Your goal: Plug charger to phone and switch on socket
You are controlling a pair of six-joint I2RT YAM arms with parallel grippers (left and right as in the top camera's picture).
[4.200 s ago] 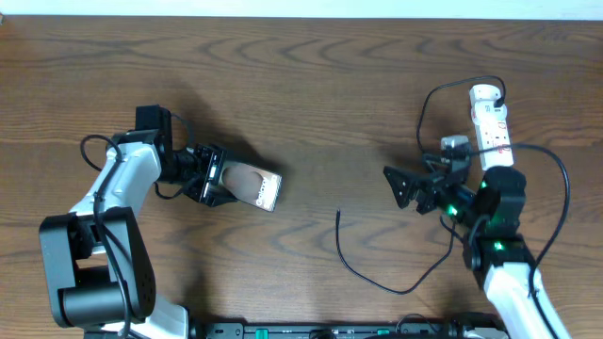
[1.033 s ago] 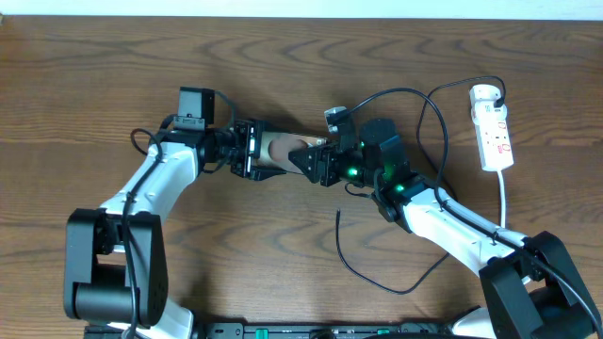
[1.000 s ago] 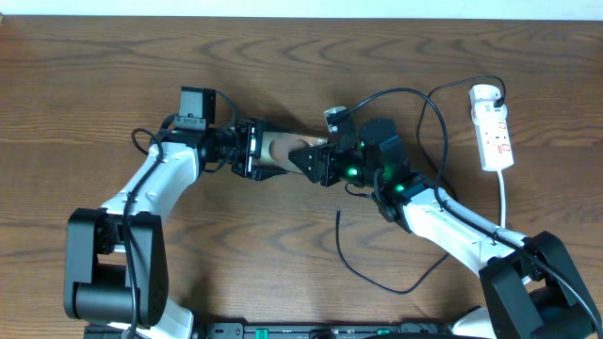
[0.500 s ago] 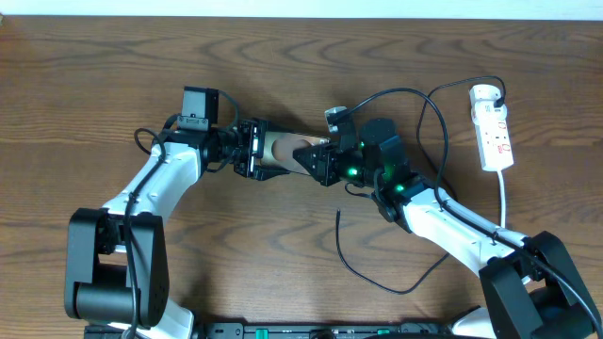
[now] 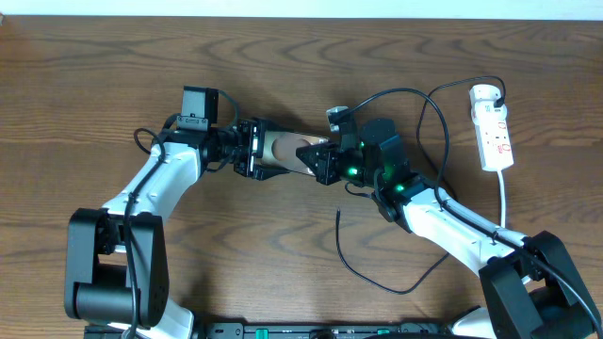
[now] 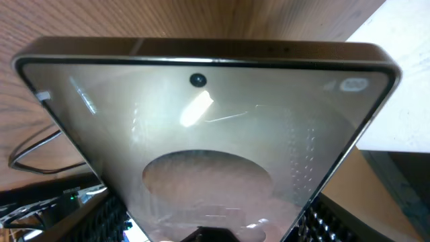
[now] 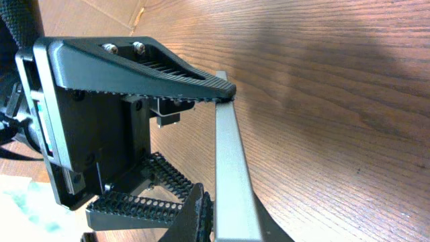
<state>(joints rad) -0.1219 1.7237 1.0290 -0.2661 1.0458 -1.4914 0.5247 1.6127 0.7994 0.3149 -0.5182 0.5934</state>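
Observation:
The phone [image 5: 281,149] hangs between my two grippers near the table's middle. My left gripper [image 5: 254,153] is shut on its long sides; in the left wrist view the glossy phone [image 6: 201,128] fills the frame, with black ribbed fingers [image 6: 101,222] at both lower corners. My right gripper [image 5: 309,157] is shut on the other end. In the right wrist view the phone [image 7: 232,161] shows edge-on as a grey strip, a dark jaw on each side. The charger [image 5: 377,282] lies loose on the table, its tip [image 5: 338,213] in front of the phone. The socket [image 5: 494,127] lies far right.
The socket's white cord [image 5: 506,202] runs down toward the front right. The charger's thin cable runs under my right arm [image 5: 443,212] up to the socket's rounded end. The left gripper's wedge finger [image 7: 148,64] sits close above the phone's end in the right wrist view.
The right gripper's jaws have closed onto the phone's end over the last second. The left gripper has kept its hold, and both arms have barely shifted.

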